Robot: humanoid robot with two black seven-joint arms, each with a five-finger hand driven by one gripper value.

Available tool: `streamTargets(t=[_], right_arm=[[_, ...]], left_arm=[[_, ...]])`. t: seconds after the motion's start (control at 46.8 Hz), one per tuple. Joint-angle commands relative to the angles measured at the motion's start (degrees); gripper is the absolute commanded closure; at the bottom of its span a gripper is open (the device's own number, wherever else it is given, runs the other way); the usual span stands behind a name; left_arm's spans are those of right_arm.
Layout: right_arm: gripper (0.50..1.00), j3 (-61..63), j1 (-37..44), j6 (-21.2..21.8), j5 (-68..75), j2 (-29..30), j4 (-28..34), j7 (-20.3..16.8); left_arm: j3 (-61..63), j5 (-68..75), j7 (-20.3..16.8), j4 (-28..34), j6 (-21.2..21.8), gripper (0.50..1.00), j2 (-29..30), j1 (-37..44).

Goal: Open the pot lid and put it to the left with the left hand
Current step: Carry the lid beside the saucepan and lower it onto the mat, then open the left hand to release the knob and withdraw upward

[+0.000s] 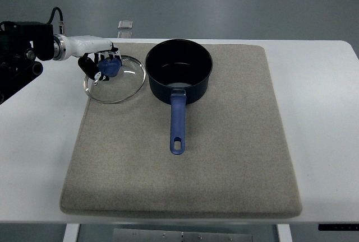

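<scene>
The dark blue pot [193,89] stands open on the grey mat [224,158], its blue handle [178,124] pointing toward me. The glass lid [122,88] lies flat on the mat's far left corner, just left of the pot and close to its rim. My left hand [104,65] comes in from the left edge, and its fingers are curled around the lid's blue knob [112,70]. The right arm is out of view.
The mat lies on a white table [320,113]. A small clear object [125,24] sits at the table's far edge behind the lid. The lid's left rim reaches the mat's left edge.
</scene>
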Motion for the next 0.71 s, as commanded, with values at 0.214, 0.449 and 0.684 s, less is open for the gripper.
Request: streamTargets(t=[0.214,0.449,0.684], right_arm=[[0.583,0.0,0.01,-0.01,0.0,0.0,0.0,0.0],[0.583,0.0,0.01,-0.01,0.0,0.0,0.0,0.0],[0.583,0.0,0.01,-0.01,0.0,0.0,0.0,0.0]], left_arm=[[0.0,-0.9,0.06,-0.02,0.0,0.564,0.0,-0.26],[-0.52,-5.63,0.15,-0.11,0.0,0.508,0.88,-0.17],[-0.79,-29.52,0.06,3.05,2.45,0.508,1.32,0.01]])
